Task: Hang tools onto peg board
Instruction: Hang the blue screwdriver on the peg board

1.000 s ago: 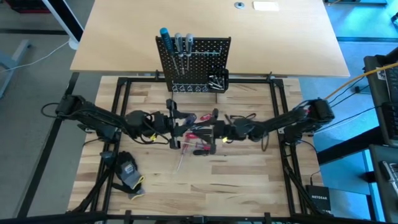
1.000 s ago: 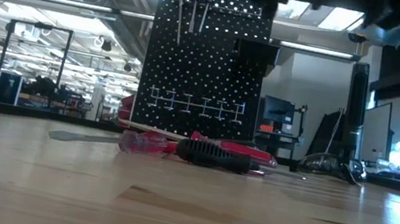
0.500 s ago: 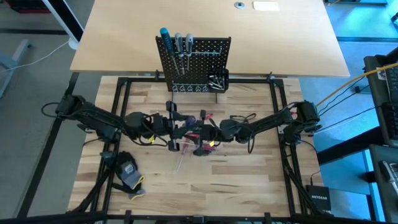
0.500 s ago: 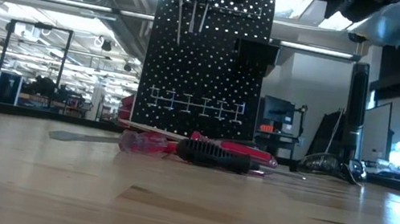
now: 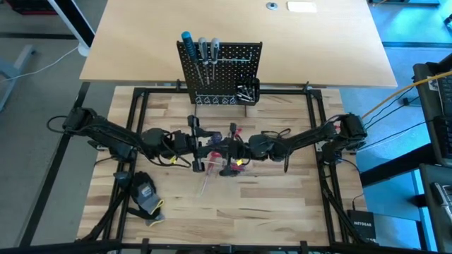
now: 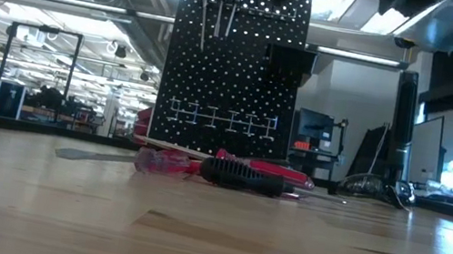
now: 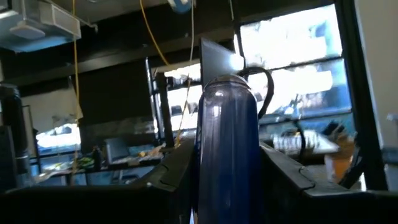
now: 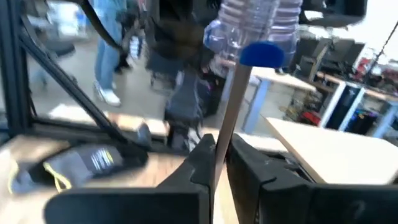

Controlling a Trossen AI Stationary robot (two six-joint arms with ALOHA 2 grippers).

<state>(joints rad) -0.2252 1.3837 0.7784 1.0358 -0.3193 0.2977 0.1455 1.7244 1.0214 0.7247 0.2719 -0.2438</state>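
Observation:
A screwdriver with a clear blue handle (image 7: 227,137) and a steel shaft (image 8: 233,106) is held above the table's middle, between my two grippers. My left gripper (image 5: 201,143) comes from the table's left and is shut on the handle. My right gripper (image 5: 227,146) comes from the right and is shut on the shaft. The peg board (image 5: 219,67) stands upright at the far side, with three screwdrivers (image 5: 201,51) hanging from its top row. Red-handled and black-handled screwdrivers (image 6: 228,173) lie flat on the table under the grippers. My left gripper pinches the blue handle's sides (image 7: 205,180) between its two fingers, coming about level from the table's left. The handle rises out of the gap, clear of the table. My right gripper pinches the steel shaft (image 8: 219,149) between its two fingers, below the blue collar (image 8: 264,53), coming level from the table's right. The shaft slants up out of the gap toward the handle.
A black-and-yellow glove (image 5: 145,196) lies at the near left of the table. A small black bin (image 5: 247,92) with silver bits hangs on the peg board's lower right. A thin shaft (image 5: 205,185) lies on the wood in front of the loose tools.
My right gripper has moved toward the table's left, up to my left gripper and the screwdriver that it holds. The loose tools on the table have stayed where they were.

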